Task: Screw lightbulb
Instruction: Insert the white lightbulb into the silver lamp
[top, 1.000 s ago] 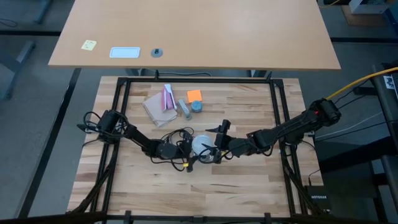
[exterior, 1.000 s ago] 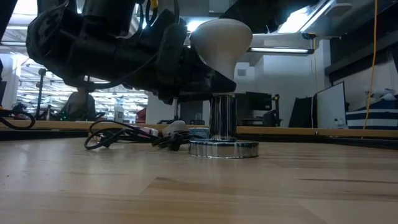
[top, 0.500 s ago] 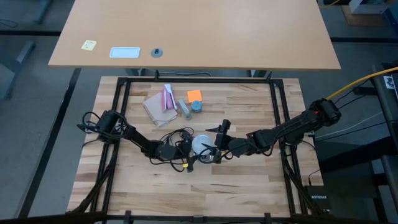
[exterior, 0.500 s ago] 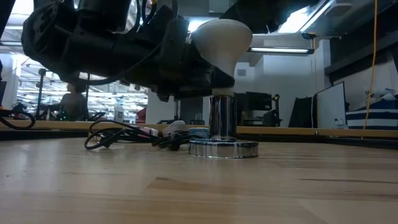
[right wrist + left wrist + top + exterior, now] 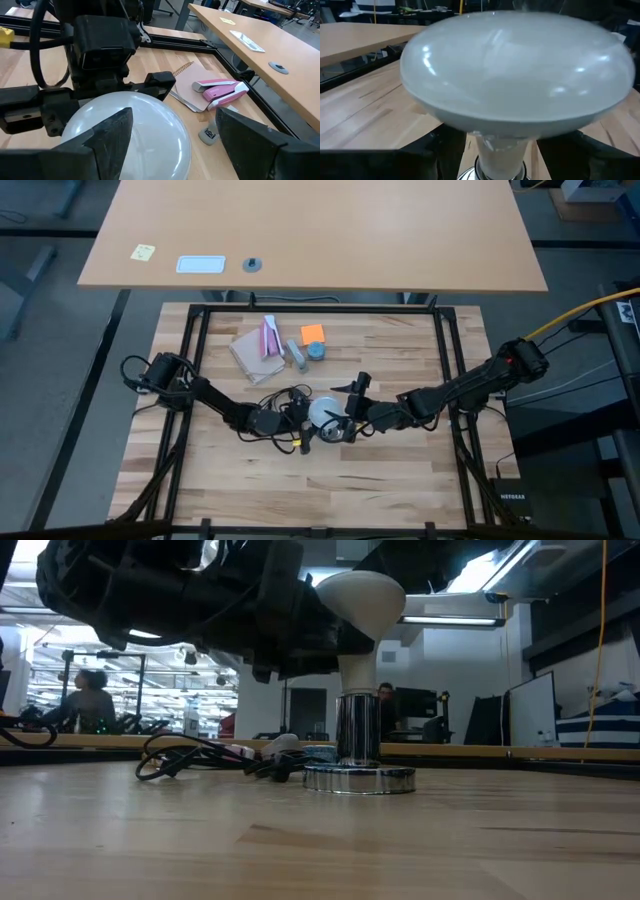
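The frosted white lightbulb (image 5: 322,413) stands upright, its screw base in the silver socket (image 5: 358,735), whose round foot (image 5: 360,779) rests on the table. My left gripper (image 5: 296,423) comes from the table's left and is open. Its fingers (image 5: 445,152) stand on either side of the bulb's pale neck (image 5: 500,157), under the globe (image 5: 520,75), with narrow gaps showing. My right gripper (image 5: 345,426) comes from the right and is open around the globe (image 5: 135,135). One of its fingers (image 5: 107,140) is in front of the globe and the other (image 5: 250,145) is well clear.
The socket's black cord (image 5: 282,397) lies coiled behind the bulb toward the far left. A notebook (image 5: 256,352), a pink stapler (image 5: 270,336), an orange pad (image 5: 313,333) and a small blue-grey round piece (image 5: 316,351) lie at the far middle. A person (image 5: 90,700) shows beyond the table.
My left gripper has tipped and shifted up and back toward the table's left, so the bulb's neck now shows bare in the low view. The left arm's rear part has swung toward the left edge. The bulb and the socket stay where they were.
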`<action>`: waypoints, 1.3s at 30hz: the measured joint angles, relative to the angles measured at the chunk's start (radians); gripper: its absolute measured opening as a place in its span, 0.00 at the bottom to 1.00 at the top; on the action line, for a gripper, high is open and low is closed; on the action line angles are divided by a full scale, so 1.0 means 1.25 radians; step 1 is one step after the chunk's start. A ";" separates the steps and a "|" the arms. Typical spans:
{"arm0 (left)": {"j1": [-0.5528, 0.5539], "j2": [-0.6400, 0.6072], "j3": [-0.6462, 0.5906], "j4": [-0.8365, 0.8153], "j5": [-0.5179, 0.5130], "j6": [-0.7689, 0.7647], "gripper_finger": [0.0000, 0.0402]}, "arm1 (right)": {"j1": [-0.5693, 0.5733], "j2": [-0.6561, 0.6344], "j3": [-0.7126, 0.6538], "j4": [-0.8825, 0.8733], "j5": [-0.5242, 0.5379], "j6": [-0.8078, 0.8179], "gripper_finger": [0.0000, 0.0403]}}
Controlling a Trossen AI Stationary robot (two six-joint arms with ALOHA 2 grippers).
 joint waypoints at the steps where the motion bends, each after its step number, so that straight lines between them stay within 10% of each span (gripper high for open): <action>1: 0.000 0.000 0.000 0.001 0.001 0.000 0.55 | 0.000 0.000 0.000 0.000 0.000 0.000 0.72; 39: 0.010 0.001 0.004 -0.020 0.068 0.018 0.42 | -0.001 -0.031 -0.003 -0.011 -0.002 -0.066 0.72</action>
